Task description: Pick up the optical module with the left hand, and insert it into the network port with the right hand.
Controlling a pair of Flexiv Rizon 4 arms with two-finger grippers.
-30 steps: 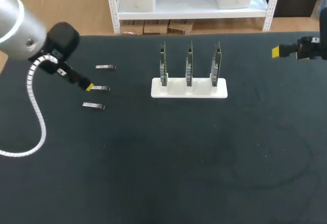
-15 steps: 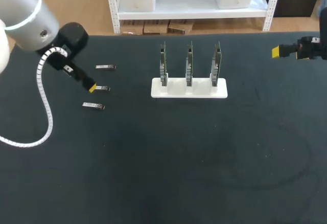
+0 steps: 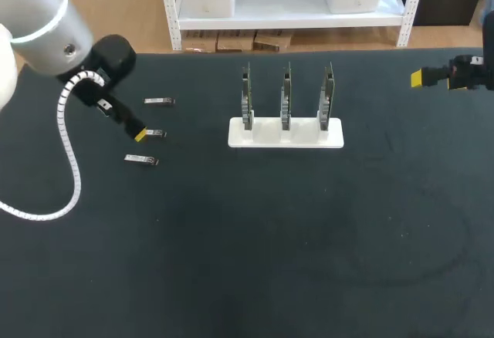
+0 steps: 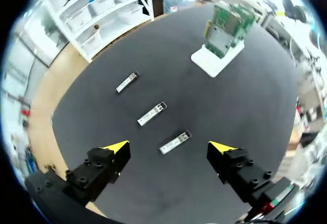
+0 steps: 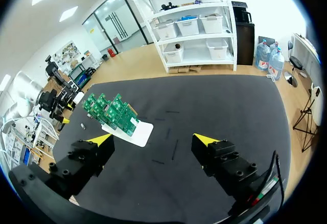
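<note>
Left end effector (image 4: 168, 146) released, hanging over nearest optical module (image 4: 175, 142); probably best to turn the wrist until the fingers (image 4: 110, 157) face its long sides, lower, then clench.

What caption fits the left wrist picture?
Open left gripper above three modules, card rack beyond.

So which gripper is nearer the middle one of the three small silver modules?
Left. The left gripper is right beside the middle silver module; the right gripper is far beyond the white board stand.
</note>
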